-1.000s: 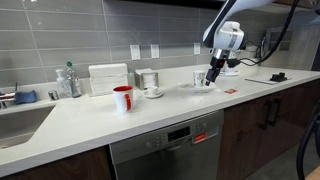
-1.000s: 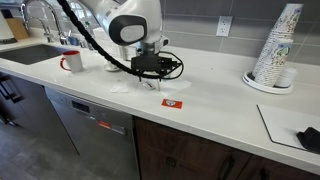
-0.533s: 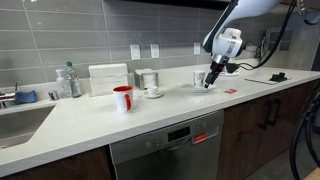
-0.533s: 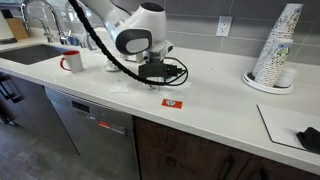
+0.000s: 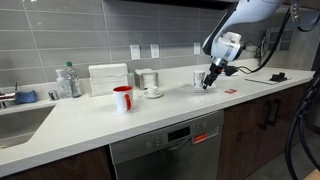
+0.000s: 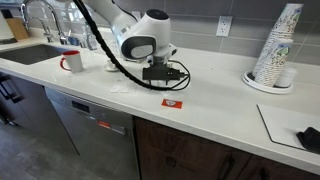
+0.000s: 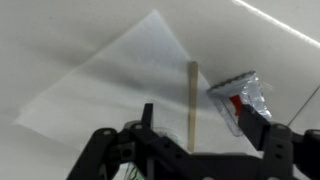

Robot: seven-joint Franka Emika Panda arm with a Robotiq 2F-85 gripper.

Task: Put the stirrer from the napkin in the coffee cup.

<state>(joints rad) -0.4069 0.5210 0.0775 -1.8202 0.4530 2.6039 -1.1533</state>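
In the wrist view the stirrer (image 7: 190,100), a thin pale wooden stick, lies flat on the white napkin (image 7: 110,75). My gripper (image 7: 200,125) is open just above it, one finger on each side of the stick's near end and neither touching it. In an exterior view the gripper (image 5: 210,80) hangs low over the napkin (image 5: 198,88), next to the small pale coffee cup (image 5: 198,77). The gripper also shows in the other exterior view (image 6: 160,72); the cup is hidden there.
A crumpled foil wrapper with red (image 7: 240,95) lies by the stirrer. A red packet (image 6: 172,102) lies near the counter's front edge. A white and red mug (image 5: 123,98), a white cup on a saucer (image 5: 152,88), a white dispenser (image 5: 108,78) and a cup stack (image 6: 275,50) stand around.
The wrist has shifted slightly sideways along the counter and tilted, with the gripper staying low over the napkin. The stirrer and cup have not moved.
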